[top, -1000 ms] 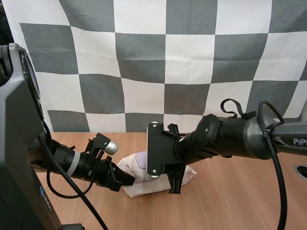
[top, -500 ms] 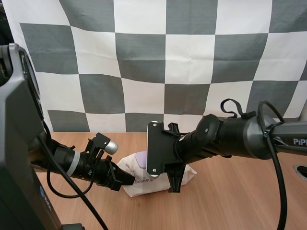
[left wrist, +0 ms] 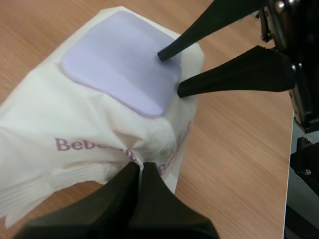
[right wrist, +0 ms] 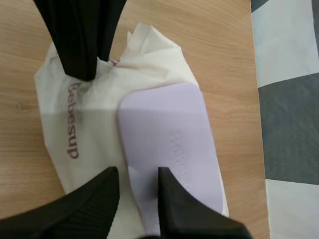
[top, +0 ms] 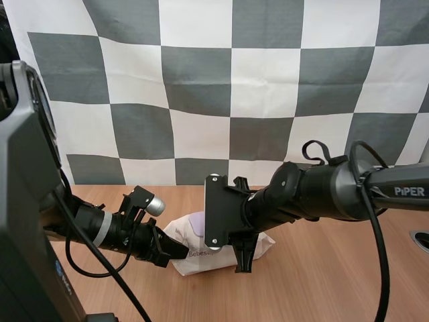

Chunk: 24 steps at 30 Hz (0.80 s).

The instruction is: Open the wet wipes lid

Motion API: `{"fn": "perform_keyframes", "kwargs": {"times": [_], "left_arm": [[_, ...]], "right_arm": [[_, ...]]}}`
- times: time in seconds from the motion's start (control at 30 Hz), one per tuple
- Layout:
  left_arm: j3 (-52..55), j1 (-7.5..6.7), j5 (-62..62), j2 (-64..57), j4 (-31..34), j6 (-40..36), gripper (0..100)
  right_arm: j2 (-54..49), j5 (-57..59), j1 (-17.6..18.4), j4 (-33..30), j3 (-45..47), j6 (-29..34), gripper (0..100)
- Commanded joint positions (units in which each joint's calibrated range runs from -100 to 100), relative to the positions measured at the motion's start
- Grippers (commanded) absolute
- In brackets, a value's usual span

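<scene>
A white wet wipes pack [top: 198, 255] with a flat lilac lid [top: 196, 219] lies on the wooden table. In the left wrist view my left gripper [left wrist: 136, 168] is shut on the crumpled wrapper at one end of the pack [left wrist: 75, 129], below the lid [left wrist: 122, 62]. My right gripper [right wrist: 137, 174] is open at the opposite end. One fingertip rests on the lid [right wrist: 172, 144] near its edge, the other on the white wrapper [right wrist: 79, 129] beside it. From above, my right gripper [top: 242, 258] points down at the pack's right side and my left gripper [top: 179, 249] touches its left side.
Bare wooden table [top: 322, 282] stretches to the right of the pack and in front of it. A small round fitting [top: 421, 238] sits at the table's far right edge.
The right arm has shifted slightly down over the pack. The left arm and the pack have not moved.
</scene>
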Motion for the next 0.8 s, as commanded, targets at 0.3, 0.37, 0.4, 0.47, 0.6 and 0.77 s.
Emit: {"fn": "perform_keyframes", "kwargs": {"times": [0.3,0.37,0.4,0.47,0.6,0.77], "left_arm": [[0.1,-0.04,0.0,0.1,0.0,0.0,0],[0.1,-0.04,0.0,0.1,0.0,0.0,0],[0.1,-0.04,0.0,0.1,0.0,0.0,0],[0.1,-0.04,0.0,0.1,0.0,0.0,0],[0.1,-0.04,0.0,0.1,0.0,0.0,0],[0.1,-0.04,0.0,0.1,0.6,0.0,0]], "right_arm": [[2.1,-5.7,0.1,0.1,0.0,0.0,46],[2.1,-5.7,0.1,0.1,0.0,0.0,44],[2.1,-5.7,0.1,0.1,0.0,0.0,42],[2.1,-5.7,0.1,1.0,0.0,0.0,36],[2.1,-5.7,0.1,1.3,0.0,0.0,9],[2.1,-6.7,0.1,1.5,0.0,0.0,0]]}}
